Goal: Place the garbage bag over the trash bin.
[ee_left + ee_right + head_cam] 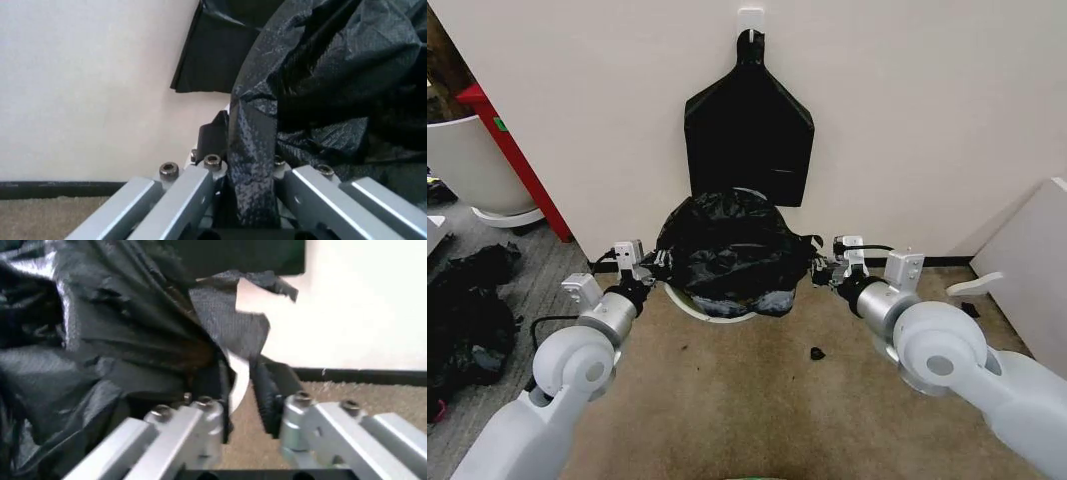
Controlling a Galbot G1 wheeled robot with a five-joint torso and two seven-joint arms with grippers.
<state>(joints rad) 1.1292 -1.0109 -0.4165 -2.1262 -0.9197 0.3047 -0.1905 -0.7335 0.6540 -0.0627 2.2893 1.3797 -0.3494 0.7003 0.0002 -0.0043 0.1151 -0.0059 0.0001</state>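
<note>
Against the wall, on carpet, the trash bin (717, 310) stands upright, mouth up, mostly hidden under the garbage bag (732, 250). Bag is draped over the bin's top and stretched sideways, long axis running left to right between the two grippers. Left gripper (649, 268) at the bag's left edge, fingers clamped on a fold of film (253, 170). Right gripper (819, 270) at the right edge; fingers (270, 390) straddle the bag film, slightly apart.
</note>
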